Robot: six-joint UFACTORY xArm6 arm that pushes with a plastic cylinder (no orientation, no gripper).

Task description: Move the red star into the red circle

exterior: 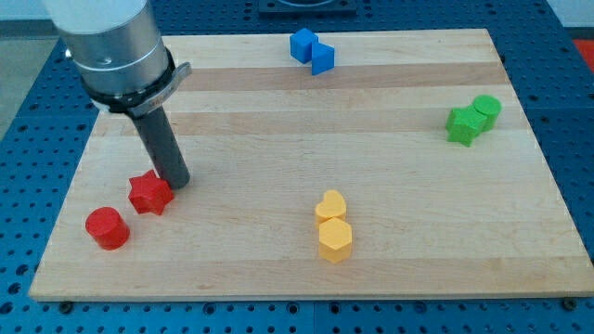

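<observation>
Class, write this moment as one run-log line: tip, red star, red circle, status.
my tip: at red star's upper-right edge | red star: up-right of red circle, apart | red circle: near board's bottom-left | status: not yet joined

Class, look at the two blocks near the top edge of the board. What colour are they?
Blue: the two blue blocks touch each other at the view's top, plain in the camera view.

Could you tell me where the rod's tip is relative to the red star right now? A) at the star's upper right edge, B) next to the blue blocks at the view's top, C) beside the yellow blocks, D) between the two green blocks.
A: my tip stands at the upper right edge of the red star, with the red circle to the star's lower left.
</observation>
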